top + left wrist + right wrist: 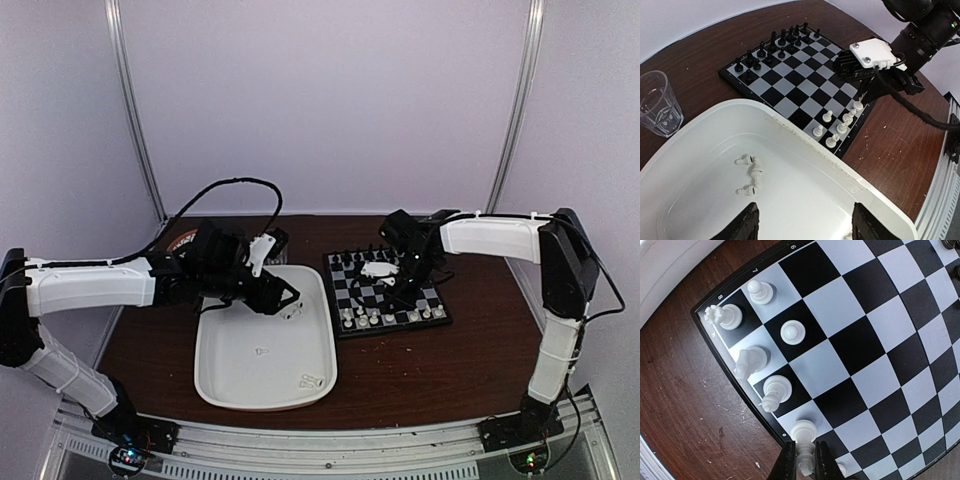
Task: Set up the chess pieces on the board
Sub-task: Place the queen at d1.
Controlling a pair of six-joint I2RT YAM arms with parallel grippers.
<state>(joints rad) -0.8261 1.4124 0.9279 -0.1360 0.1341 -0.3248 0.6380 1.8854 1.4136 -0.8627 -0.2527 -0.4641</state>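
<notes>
My right gripper (802, 464) pinches a white chess piece (803, 431) at the board (855, 340)'s edge row, beside other white chessmen (790, 332). My left gripper (805, 226) hangs spread over the tray (805, 145), loose chessmen (751, 172) lying toward its far right corner

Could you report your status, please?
Left gripper open, empty, over tray. Right gripper shut on white piece at board edge. Loose pieces lie in tray. Nothing blocking.

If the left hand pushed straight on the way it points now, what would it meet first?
The left hand would probably meet the white tray's bare floor first, just right of the chess pieces lying there; depth is unclear.
</notes>
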